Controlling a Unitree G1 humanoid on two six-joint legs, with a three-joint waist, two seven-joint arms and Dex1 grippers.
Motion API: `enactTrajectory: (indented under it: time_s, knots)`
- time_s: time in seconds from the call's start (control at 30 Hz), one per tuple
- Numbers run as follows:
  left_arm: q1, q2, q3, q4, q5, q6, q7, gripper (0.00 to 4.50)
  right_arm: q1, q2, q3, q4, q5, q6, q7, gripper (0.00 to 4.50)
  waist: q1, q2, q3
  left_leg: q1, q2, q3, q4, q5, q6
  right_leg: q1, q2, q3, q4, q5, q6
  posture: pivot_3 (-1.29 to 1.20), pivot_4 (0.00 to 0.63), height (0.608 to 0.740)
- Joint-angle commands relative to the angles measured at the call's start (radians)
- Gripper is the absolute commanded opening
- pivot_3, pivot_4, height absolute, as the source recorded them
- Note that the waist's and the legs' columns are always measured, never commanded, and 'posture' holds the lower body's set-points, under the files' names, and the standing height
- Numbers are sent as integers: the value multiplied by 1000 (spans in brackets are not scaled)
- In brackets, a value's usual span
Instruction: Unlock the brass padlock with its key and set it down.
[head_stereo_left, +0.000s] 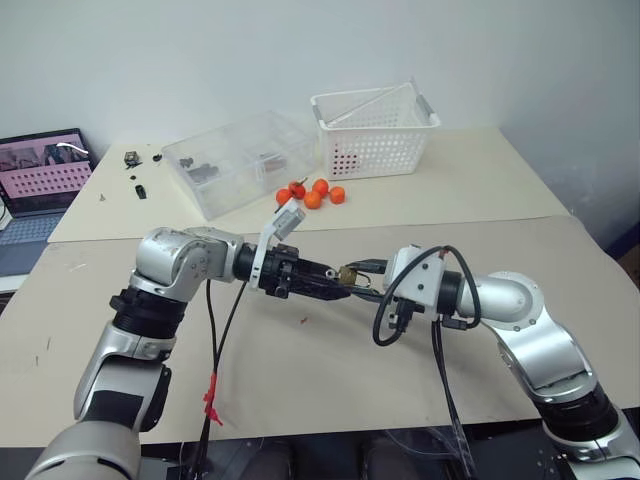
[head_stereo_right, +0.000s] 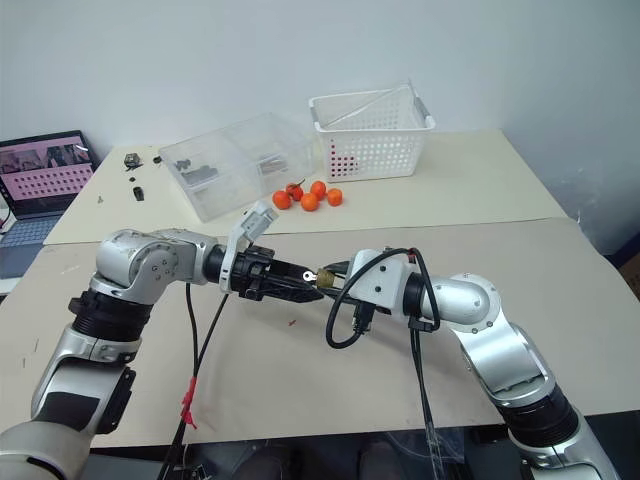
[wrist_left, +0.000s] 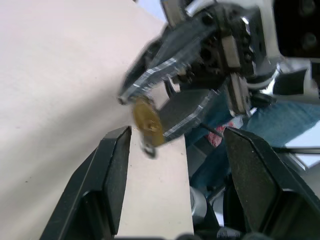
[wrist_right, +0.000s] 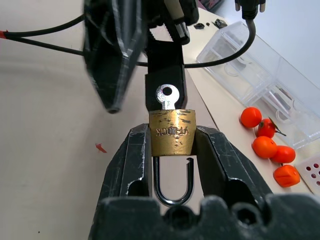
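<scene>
The key sits in the padlock, and the shackle looks sprung free on one side, so the unlocking seems done or nearly so; next, by my judgement, the right gripper must hold the padlock up while the left one closes on the key end; it is clamped on the brass body, shackle towards its wrist; just beyond, the left gripper stands open, empty, its fingers flanking the key end; oranges well beyond.

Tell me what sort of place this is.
Probably a robotics lab or test room: plain tables against a bare white wall, an open laptop, and practice props laid out, namely a clear plastic box, a white basket and small orange fruits.
</scene>
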Motion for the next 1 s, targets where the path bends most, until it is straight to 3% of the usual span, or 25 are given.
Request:
enactTrajectory:
  time_s: [0.03, 0.6, 0.73, 0.9, 1.0]
  knots:
    - [-43, -7, 42, 15, -17, -4, 16, 3075, -11, 3, -12, -43, -2, -4, -13, 932, 0, 0, 0, 0, 0, 0, 0, 0, 0, 0, 0, 0, 0, 0, 0, 0, 150, 740]
    - [-46, -29, 4, 41, 3, -20, 25, 3075, -9, 3, -13, -51, 2, 2, -16, 932, -1, -1, 1, -1, -7, 2, 0, 1, -2, 0, -10, 0, -1, 0, 0, 0, 150, 740]
    - [-47, -22, -12, 48, 9, -29, 14, 2200, -8, 1, -14, -53, 1, 2, -16, 932, -1, -2, 1, -2, -7, 2, 0, 1, -2, 0, -10, 0, -1, 0, 0, 0, 150, 740]
    - [-46, -17, -21, 53, 13, -32, 2, 161, -8, 1, -15, -53, 1, 4, -18, 932, 0, -2, 1, -2, -7, 2, 0, 1, -2, 0, -10, 0, 0, 0, 0, 0, 150, 740]
    - [-46, -18, -22, 56, 14, -34, -1, 87, -9, 2, -16, -53, -1, 5, -17, 932, -1, -2, 1, -2, -7, 2, 0, 1, -2, 0, -10, 0, -1, 0, 0, 0, 150, 740]
